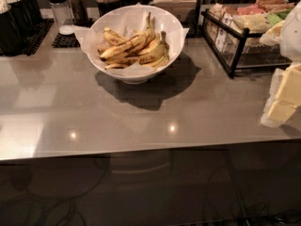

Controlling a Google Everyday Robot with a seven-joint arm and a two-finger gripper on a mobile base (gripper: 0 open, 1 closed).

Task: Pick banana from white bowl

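A glossy grey desk (141, 126) stretches before us, with dark canisters (19, 18) at the back left and a black wire rack (235, 48) of packets at the back right. The white bowl (134, 74), lined with crinkled paper, stands at the back centre of the desk. The bananas (134, 48), yellow with dark spots, lie heaped inside it. The gripper (283, 95) hangs at the right edge, well apart from the bowl; whether it is released or clenched we cannot tell.
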